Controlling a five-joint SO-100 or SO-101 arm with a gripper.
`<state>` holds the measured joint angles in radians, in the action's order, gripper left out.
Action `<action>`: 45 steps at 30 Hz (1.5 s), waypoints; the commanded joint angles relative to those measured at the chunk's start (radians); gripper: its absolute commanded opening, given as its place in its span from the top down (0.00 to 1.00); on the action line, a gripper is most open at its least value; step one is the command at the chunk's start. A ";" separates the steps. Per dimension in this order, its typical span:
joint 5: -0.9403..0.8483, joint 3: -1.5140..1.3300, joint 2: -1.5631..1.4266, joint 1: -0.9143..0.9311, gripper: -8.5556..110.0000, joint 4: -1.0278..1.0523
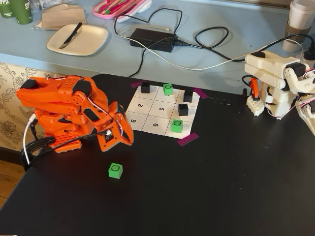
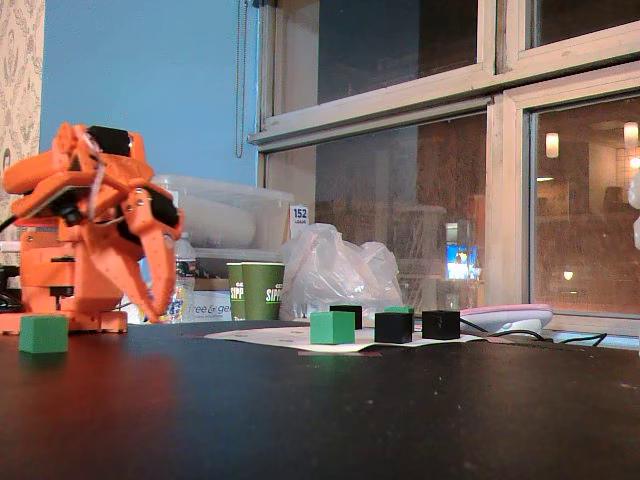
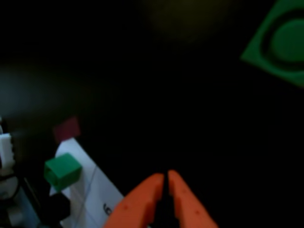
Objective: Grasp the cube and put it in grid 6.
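The green cube [image 1: 115, 170] with a black ring on top lies on the black table, off the paper grid. It also shows in the low fixed view as the cube [image 2: 43, 333] at far left, and at the wrist view's top right as the cube [image 3: 280, 42]. Grid 6 [image 1: 155, 125] is the middle cell of the paper's near row, and nothing stands on it. My orange gripper [image 1: 127, 139] hangs shut and empty beside the paper's near-left corner, above and slightly right of the cube. Its tips [image 3: 166, 175] meet over bare table.
On the grid stand two other green cubes [image 1: 176, 126] [image 1: 168, 89] and three black X cubes [image 1: 145, 87] [image 1: 187, 96] [image 1: 183, 109]. Purple tape [image 1: 187, 139] holds the paper's corners. A white arm [image 1: 275, 83] sits at the far right; cables and a plate lie behind on the blue counter.
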<state>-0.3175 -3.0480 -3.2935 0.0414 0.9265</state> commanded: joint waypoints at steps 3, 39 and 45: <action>0.058 -0.040 -0.008 0.052 0.93 -0.023; 0.161 1.362 0.980 0.144 0.93 0.632; 0.123 1.436 1.046 0.146 0.93 0.781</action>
<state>-0.1749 -1.6674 -2.2565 0.1810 1.6490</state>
